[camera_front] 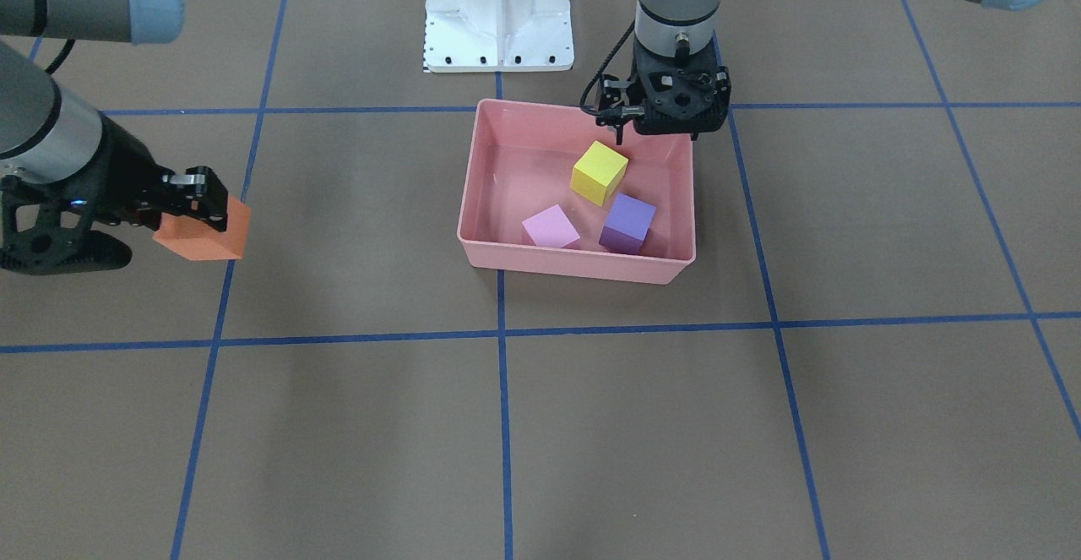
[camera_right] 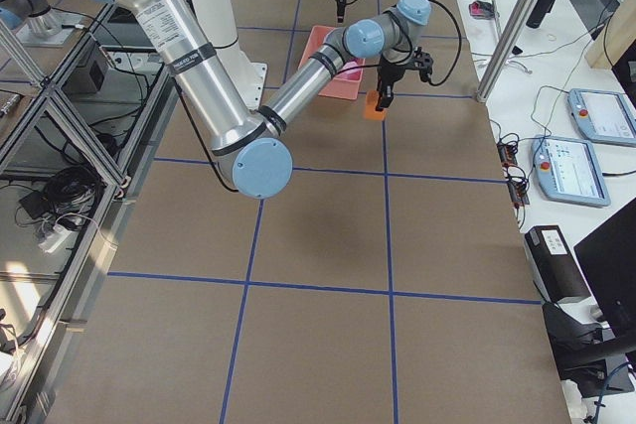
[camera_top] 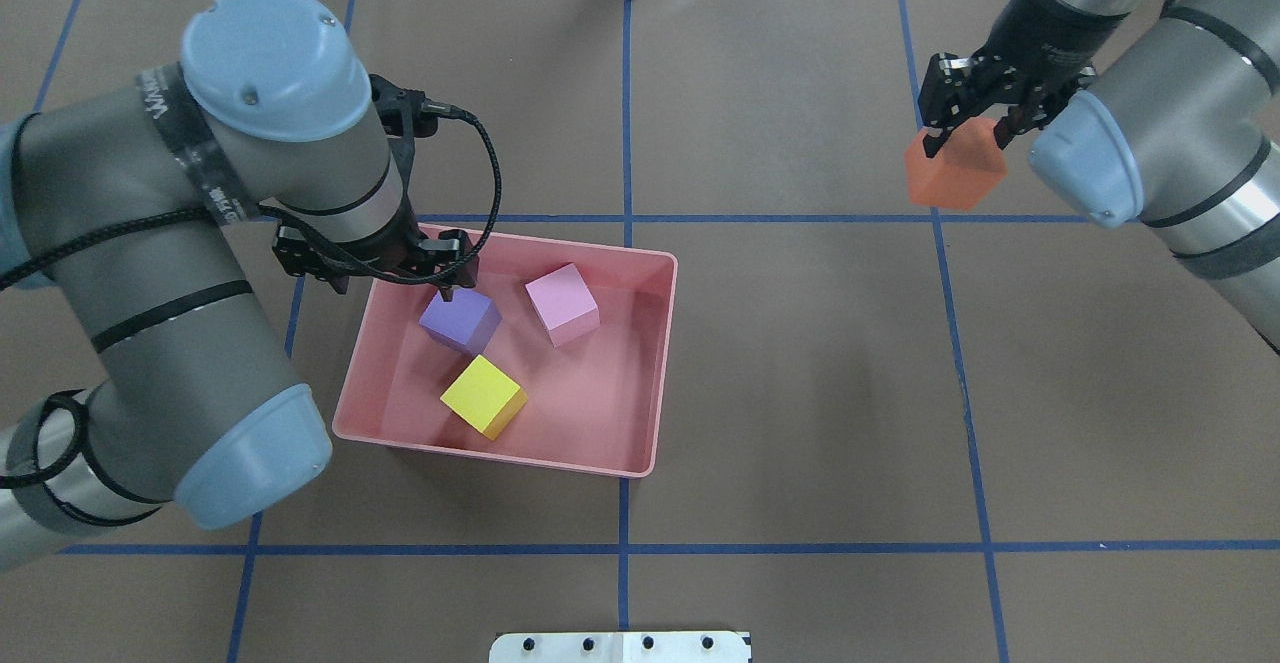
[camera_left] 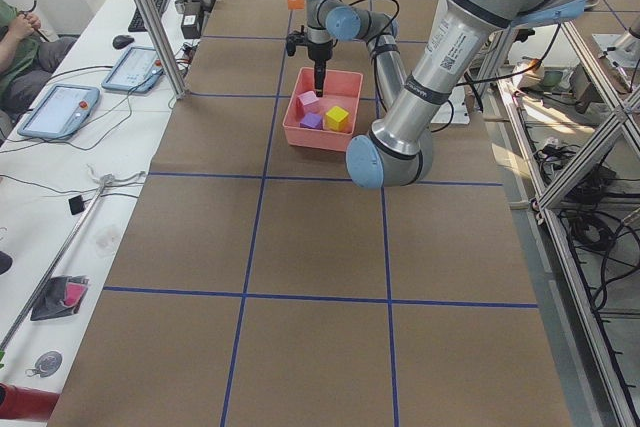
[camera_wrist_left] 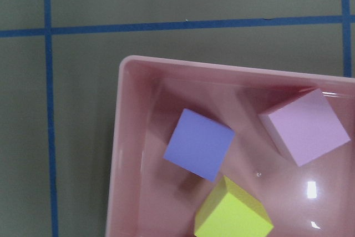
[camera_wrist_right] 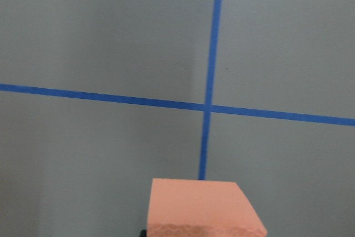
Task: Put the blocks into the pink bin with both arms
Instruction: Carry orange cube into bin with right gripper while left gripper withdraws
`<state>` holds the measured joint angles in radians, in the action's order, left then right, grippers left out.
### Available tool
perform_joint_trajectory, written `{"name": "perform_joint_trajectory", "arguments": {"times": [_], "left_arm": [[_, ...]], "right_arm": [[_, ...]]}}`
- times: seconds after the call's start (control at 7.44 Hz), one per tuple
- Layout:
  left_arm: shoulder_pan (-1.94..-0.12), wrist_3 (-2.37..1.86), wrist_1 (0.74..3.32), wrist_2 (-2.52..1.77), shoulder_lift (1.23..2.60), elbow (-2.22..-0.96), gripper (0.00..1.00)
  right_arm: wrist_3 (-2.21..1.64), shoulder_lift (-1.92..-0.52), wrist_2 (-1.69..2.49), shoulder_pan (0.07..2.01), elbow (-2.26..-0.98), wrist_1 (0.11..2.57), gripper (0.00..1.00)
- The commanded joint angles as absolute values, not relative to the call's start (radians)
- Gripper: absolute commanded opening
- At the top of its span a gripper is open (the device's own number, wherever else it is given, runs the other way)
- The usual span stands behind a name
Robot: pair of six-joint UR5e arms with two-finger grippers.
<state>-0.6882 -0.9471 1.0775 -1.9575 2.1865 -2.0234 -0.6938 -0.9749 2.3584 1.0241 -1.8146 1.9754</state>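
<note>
The pink bin [camera_front: 574, 269] sits mid-table and holds the yellow block [camera_front: 600, 173], the purple block [camera_front: 627, 222] and the pink-lilac block [camera_front: 551, 227]. My left gripper [camera_front: 663, 133] hangs open and empty over the bin's corner farthest from the robot, above the purple block [camera_top: 460, 321]. The left wrist view shows the three blocks in the bin [camera_wrist_left: 119, 137]. My right gripper [camera_top: 965, 128] is shut on the orange block [camera_top: 955, 173] and holds it above the table, far from the bin. The orange block also shows in the right wrist view [camera_wrist_right: 205, 206].
The white pedestal base [camera_front: 498, 11] stands at the robot's edge behind the bin. Blue tape lines [camera_front: 502, 332] grid the brown table. In the exterior left view, a side bench [camera_left: 60, 107] carries tablets, and a person sits beside it.
</note>
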Motion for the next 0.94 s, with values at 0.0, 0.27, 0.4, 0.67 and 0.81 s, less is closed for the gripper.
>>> {"name": "perform_joint_trajectory", "arguments": {"times": [0.0, 0.27, 0.4, 0.67, 0.81], "left_arm": [[-0.776, -0.781, 1.084, -1.965, 2.064, -2.080, 1.00], [-0.839, -0.669, 1.132, -1.968, 1.992, -2.082, 1.00], [-0.885, -0.602, 1.153, -2.002, 1.950, -2.082, 1.00], [-1.018, -0.391, 1.199, -2.103, 1.838, -2.080, 1.00], [-1.038, -0.362, 1.245, -2.111, 1.795, -2.076, 1.00]], "right_arm": [[-0.898, -0.861, 2.335, 0.916, -1.816, 1.977, 0.00], [-1.059, -0.825, 2.210, 0.781, -1.815, 1.888, 0.00], [-1.148, -0.825, 2.136, 0.706, -1.812, 1.831, 0.00], [-1.225, -0.821, 1.990, 0.568, -1.801, 1.766, 0.00], [-1.253, -0.799, 1.974, 0.536, -1.786, 1.761, 0.00]]}}
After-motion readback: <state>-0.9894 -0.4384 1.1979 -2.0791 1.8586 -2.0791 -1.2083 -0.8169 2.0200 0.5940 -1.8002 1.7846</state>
